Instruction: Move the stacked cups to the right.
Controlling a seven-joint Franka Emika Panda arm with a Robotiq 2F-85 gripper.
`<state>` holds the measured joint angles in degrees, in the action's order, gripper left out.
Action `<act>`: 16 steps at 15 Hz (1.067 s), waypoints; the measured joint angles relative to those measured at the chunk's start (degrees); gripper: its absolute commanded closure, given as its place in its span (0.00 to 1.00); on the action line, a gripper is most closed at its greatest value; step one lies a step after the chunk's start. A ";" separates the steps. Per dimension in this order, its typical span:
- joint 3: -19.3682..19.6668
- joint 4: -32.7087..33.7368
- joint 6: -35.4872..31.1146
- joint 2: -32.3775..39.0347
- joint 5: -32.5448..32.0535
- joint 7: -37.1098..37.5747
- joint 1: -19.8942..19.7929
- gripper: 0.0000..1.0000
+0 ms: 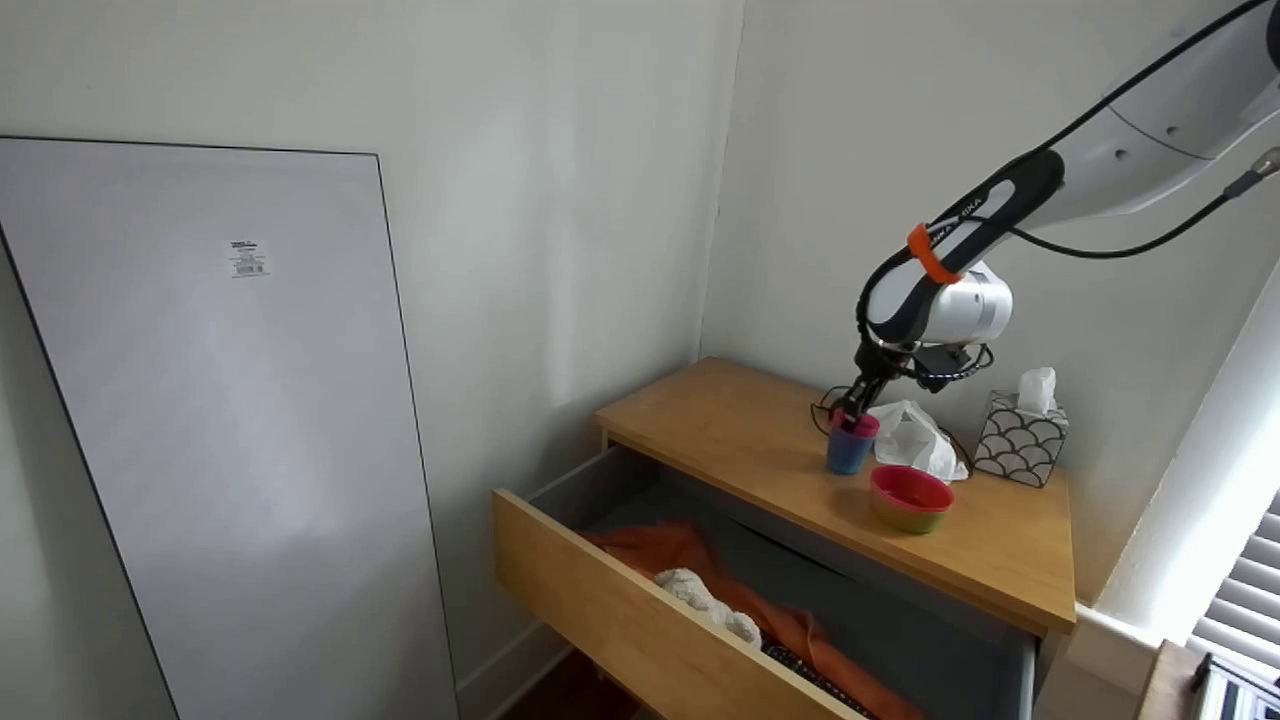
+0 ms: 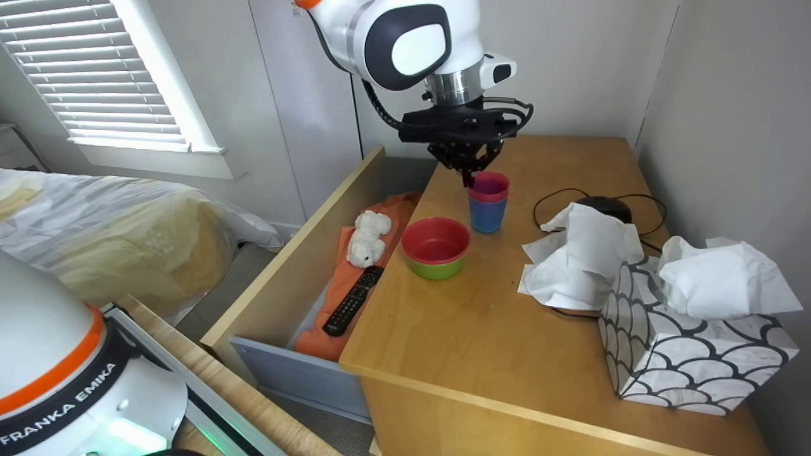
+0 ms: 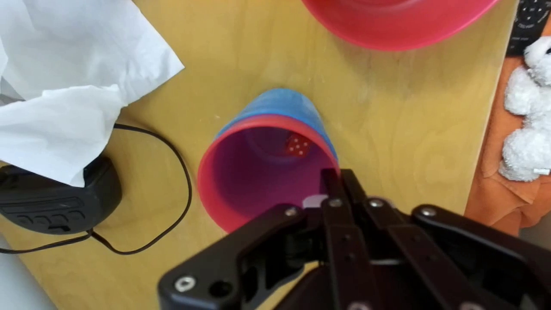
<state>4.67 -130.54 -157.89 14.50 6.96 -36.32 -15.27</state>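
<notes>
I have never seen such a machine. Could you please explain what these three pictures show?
It is a robot arm that a person steers. Two pictures come from cameras outside it; the close one comes from a camera on its wrist. On the dresser are stacked cups, pink inside blue, with a red die inside. Nearby are a red bowl set in a green bowl, a tissue box, crumpled white tissue and a black device. The drawer below is open. At the arm's end, the clawlike gripper pinches the stack by the rim.
</notes>
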 measured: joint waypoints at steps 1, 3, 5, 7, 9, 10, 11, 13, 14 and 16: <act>0.00 0.09 0.11 -0.03 0.00 0.06 -0.05 0.99; 0.16 0.11 0.87 -0.41 -0.31 0.94 -0.07 0.99; 0.70 0.11 3.65 -1.37 -1.22 4.01 0.07 0.99; 1.75 0.08 7.82 -2.84 -2.92 9.09 0.40 0.99; 3.18 -0.12 10.34 -4.44 -5.78 15.05 0.72 0.99; 4.13 -0.30 10.51 -5.12 -8.10 18.44 0.91 0.99; 5.13 -0.53 10.53 -5.77 -10.59 21.90 1.09 0.99; 6.78 -0.98 11.62 -6.83 -14.90 28.32 1.17 0.99; 7.35 -1.38 12.86 -7.45 -16.37 31.15 1.20 0.99; 7.94 -2.37 15.25 -8.72 -17.83 36.24 1.27 0.99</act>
<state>12.61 -132.91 -142.64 5.78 -10.87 -0.08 -13.99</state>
